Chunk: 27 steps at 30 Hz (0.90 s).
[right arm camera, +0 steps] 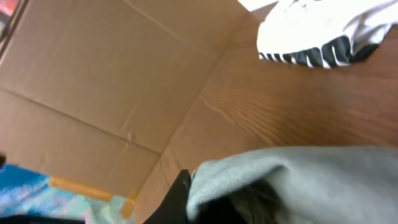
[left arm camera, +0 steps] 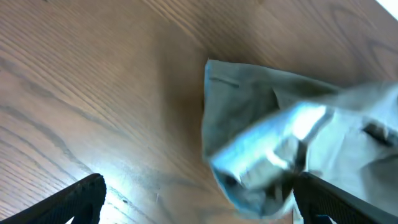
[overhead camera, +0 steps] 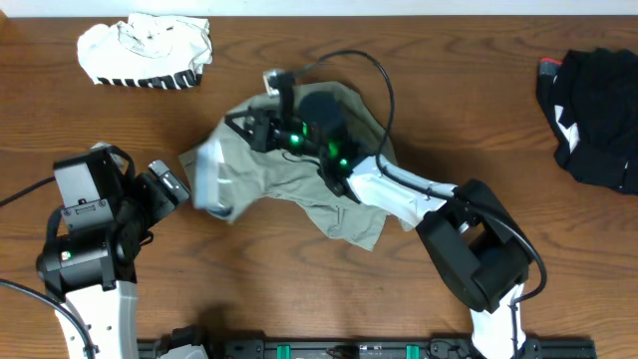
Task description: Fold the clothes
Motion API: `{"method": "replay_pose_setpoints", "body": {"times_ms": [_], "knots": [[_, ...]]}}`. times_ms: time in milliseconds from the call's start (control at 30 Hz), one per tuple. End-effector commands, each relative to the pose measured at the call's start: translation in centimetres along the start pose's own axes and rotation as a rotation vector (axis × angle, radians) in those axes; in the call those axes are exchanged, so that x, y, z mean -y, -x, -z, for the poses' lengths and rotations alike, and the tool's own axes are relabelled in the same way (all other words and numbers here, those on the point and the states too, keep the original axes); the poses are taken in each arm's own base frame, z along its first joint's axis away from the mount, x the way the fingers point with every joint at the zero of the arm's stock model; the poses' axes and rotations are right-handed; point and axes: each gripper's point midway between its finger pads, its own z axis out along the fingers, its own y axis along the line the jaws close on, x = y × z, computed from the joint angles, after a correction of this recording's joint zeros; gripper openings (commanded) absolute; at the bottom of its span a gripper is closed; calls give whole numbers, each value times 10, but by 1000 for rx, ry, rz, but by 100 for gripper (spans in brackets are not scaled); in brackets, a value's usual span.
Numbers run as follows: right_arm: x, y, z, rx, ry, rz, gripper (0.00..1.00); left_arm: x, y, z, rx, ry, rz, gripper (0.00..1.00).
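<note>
You had the khaki garment (overhead camera: 274,189) lying crumpled near the middle of the table (overhead camera: 299,299), bunched into uneven folds rather than spread flat. Its left edge (overhead camera: 209,179) looked pale and blurred from overhead, and the left wrist view showed the same smeared, light fold (left arm camera: 267,155) raised above the wood.

Your right arm reached across the garment from the lower right, with its wrist over the cloth and the right gripper (overhead camera: 241,126) at the upper left part of the heap. In the right wrist view, grey fabric (right arm camera: 311,180) draped across the lower frame and hid most of the fingers; only one dark finger (right arm camera: 179,196) showed beside the cloth. From that, you could not tell whether the jaws were closed on the fabric or parted.

Your left gripper (overhead camera: 169,184) sat just beside the garment's left edge. Its jaws stood wide apart in the left wrist view (left arm camera: 199,190), with nothing between them but the blurred fold and bare wood.

Further out, a white garment with black stripes (overhead camera: 145,50) lay bunched at the far left corner, well apart from the khaki one. A black garment (overhead camera: 593,115) lay heaped at the right edge. Cardboard (right arm camera: 93,81) showed beyond the table.
</note>
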Motion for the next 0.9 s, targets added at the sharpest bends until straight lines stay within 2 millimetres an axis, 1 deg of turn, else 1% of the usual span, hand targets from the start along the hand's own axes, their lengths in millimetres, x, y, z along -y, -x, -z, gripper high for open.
{"method": "replay_pose_setpoints", "body": {"times_ms": [0,67,100,133,167,200,233,300,333,400,467,500,533,567,600,633,667,700,733,800,833,867], "knots": [[3,8,-12,41,-49,2,17,2,2,3,3,-10,-19,98],[9,5,-16,29,-63,13,19,3,1,3,-3,-14,-19,98],[15,3,-19,19,-77,8,26,4,0,3,-9,-24,-24,98],[19,1,-21,11,-87,5,36,5,-1,3,-12,-30,-26,98],[24,-2,-23,0,-98,13,37,6,-1,3,-14,-31,-26,98],[28,-3,-24,-7,-105,29,36,6,-1,3,-14,-31,-26,98],[29,-3,-24,-12,-105,48,36,6,-1,3,-14,-31,-26,98],[33,-2,-23,-18,-117,92,39,5,-3,3,-21,-28,-26,98],[31,-1,-23,-22,-110,110,39,4,-4,3,-24,-27,-26,98],[28,5,-22,-38,-93,143,40,4,-6,3,-32,-24,-28,98],[24,17,-18,-57,-90,161,44,7,-8,3,-43,-47,-62,98],[21,28,-14,-76,-93,180,57,12,-10,4,-53,-75,-92,98],[19,34,-10,-88,-101,194,59,14,-11,4,-57,-90,-105,98],[18,44,-4,-104,-129,208,62,17,-12,5,-60,-107,-117,98],[20,52,3,-118,-163,212,68,20,-13,6,-64,-126,-130,98],[21,60,12,-131,-213,217,70,24,-14,8,-66,-146,-139,98],[25,68,22,-141,-268,222,77,26,-15,9,-68,-164,-147,98],[29,78,36,-149,-340,225,86,30,-17,11,-71,-189,-162,98],[34,86,51,-155,-417,225,91,34,-18,12,-74,-211,-176,98],[42,99,85,-169,-566,212,97,39,-21,14,-78,-237,-193,98],[44,101,100,-179,-624,199,99,41,-23,15,-83,-244,-204,98],[48,102,117,-189,-688,179,99,44,-25,15,-90,-255,-219,98]]}}
